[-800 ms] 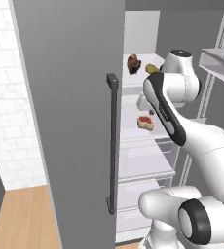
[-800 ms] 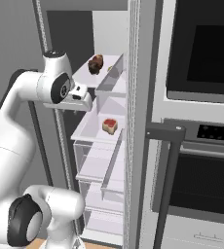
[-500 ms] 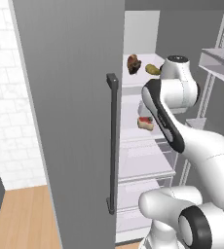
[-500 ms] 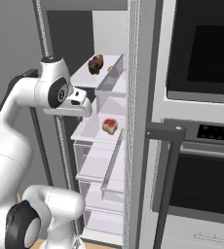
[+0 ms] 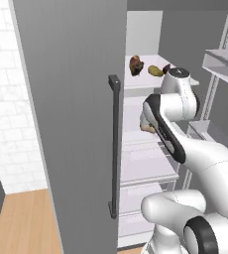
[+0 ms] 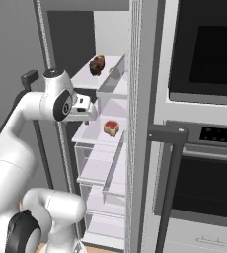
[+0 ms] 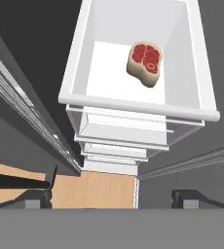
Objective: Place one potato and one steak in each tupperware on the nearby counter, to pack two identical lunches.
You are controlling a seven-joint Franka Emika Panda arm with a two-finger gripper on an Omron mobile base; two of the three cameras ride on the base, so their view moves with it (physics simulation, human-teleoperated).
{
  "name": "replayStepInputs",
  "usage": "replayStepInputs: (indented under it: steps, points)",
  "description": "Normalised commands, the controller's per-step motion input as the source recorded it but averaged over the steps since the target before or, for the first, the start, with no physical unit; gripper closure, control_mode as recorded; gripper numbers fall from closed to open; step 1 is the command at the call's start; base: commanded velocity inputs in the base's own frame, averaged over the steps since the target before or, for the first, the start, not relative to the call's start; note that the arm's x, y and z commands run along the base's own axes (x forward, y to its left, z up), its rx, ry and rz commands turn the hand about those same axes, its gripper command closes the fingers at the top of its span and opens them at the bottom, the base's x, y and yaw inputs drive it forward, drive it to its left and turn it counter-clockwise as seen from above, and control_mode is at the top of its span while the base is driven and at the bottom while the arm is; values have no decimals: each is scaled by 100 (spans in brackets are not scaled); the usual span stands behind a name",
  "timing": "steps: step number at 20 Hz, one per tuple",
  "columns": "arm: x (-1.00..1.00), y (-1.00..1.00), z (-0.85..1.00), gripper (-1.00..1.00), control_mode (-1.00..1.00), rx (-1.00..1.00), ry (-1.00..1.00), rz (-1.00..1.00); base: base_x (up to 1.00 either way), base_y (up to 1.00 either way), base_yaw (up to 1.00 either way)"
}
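Note:
A raw red steak (image 7: 144, 63) with a pale rim lies on the white middle fridge shelf (image 7: 133, 104), also seen as the steak (image 6: 111, 128) and steak (image 5: 146, 128). My gripper (image 6: 88, 112) hovers above that shelf's front, open and empty, with the steak ahead of its fingertips (image 7: 48, 184). On the top shelf (image 5: 136, 82) sit a yellowish potato (image 5: 155, 71) and a dark brown-red lump (image 5: 136, 64), the same lump (image 6: 97, 64). The tupperware and the counter are out of view.
The grey fridge door (image 5: 71, 124) with its dark handle (image 5: 114, 149) stands open on the left. A door bin (image 5: 222, 62) juts in at the right. Ovens (image 6: 204, 123) flank the fridge. More white shelves (image 6: 103, 173) lie below.
The arm has sunk a little, and the hand has come down from near the top shelf toward the middle shelf. The food has not moved.

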Motion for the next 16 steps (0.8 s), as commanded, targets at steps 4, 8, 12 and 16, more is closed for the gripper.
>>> replayStepInputs:
  steps: [4,8,12,16]
  points:
    - [11,-25,0,-100,-100,0,-3,17,0,0,0]
    - [14,-35,-10,-100,-100,0,0,15,0,0,0]
    - [0,-27,-29,-100,-100,0,4,2,0,0,0]
    - [5,0,-67,-100,-100,-1,2,0,0,0,0]
